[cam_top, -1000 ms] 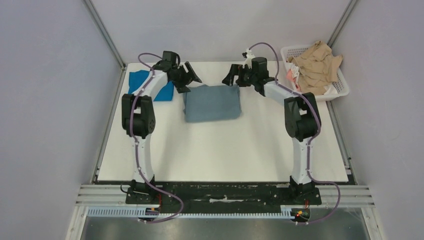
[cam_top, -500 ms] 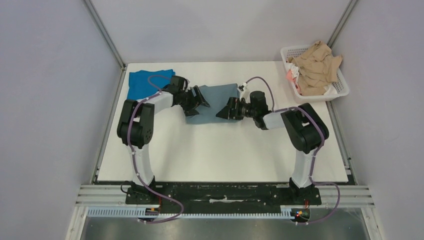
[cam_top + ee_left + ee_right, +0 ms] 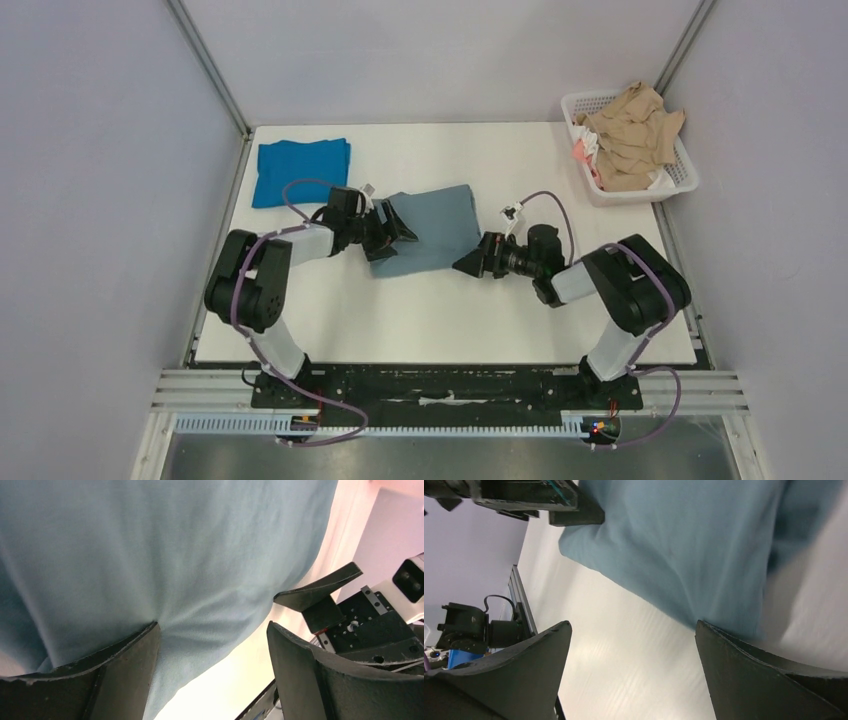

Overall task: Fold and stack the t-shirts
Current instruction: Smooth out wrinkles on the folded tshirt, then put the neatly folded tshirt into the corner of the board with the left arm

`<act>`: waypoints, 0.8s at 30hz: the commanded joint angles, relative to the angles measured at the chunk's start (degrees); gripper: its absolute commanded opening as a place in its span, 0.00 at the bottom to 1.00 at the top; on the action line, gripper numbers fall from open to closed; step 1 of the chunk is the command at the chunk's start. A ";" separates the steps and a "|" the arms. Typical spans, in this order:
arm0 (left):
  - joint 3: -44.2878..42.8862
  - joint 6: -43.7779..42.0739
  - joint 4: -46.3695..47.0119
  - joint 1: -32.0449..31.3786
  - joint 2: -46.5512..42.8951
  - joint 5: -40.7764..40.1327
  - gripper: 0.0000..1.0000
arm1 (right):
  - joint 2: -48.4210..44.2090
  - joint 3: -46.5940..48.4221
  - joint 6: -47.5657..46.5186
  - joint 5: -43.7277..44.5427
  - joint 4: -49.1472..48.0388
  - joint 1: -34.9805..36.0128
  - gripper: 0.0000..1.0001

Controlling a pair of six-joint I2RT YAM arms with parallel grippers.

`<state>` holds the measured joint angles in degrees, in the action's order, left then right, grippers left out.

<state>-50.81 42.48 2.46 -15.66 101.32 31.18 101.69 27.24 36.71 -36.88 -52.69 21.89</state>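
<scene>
Top external view: both arms have dropped back low, and the slate grey-blue t-shirt (image 3: 432, 222), a soft matte folded rectangle, now lies skewed mid-frame on the white worktop (image 3: 440, 315). The left hand (image 3: 392, 230) and right hand (image 3: 472, 262) sit spread at its lower corners, pinching nothing, likely lining up another fold; the cobalt t-shirt (image 3: 300, 170) lies folded upper left.

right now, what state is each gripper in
Left gripper: open, at the edge of the folded slate grey-blue cloth t-shirt, not clamped.
Right gripper: open, holding nothing.
</scene>
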 commanded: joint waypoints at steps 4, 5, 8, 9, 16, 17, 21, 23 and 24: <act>4.68 -4.76 -16.33 -9.19 -14.93 -14.46 0.88 | -16.53 -5.23 -4.55 10.01 18.07 4.20 0.98; 3.89 -5.11 -18.19 -9.79 -17.66 -16.63 0.88 | -19.16 -4.72 -5.67 11.59 20.75 4.53 0.98; 3.44 -3.36 -23.76 -9.66 -24.05 -26.00 0.89 | -27.84 -4.46 -7.00 17.26 26.54 4.65 0.98; 3.58 -2.35 -25.41 -9.64 -25.31 -29.53 0.89 | -30.56 -4.43 -7.33 19.79 28.86 4.65 0.98; 10.15 6.10 -25.02 -3.61 -27.54 -35.75 0.90 | -42.31 -5.27 -9.08 35.59 37.72 4.48 0.98; 11.34 6.30 -22.82 -2.76 -26.94 -35.29 0.90 | -43.00 -5.39 -9.21 36.22 38.24 4.46 0.98; 10.98 5.87 -18.23 -1.39 -20.81 -31.80 0.87 | -44.07 -5.36 -9.90 36.00 39.57 4.48 0.98; 9.60 5.80 -17.33 -1.39 -16.51 -31.45 0.79 | -44.04 -5.45 -10.07 36.08 40.11 4.45 0.98; 8.57 5.77 -17.51 -1.39 -14.09 -31.44 0.74 | -43.94 -5.45 -10.15 36.03 40.27 4.48 0.98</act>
<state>-39.90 46.48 -20.10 -17.12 81.01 -0.86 58.46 21.41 28.21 -3.64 -14.61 26.39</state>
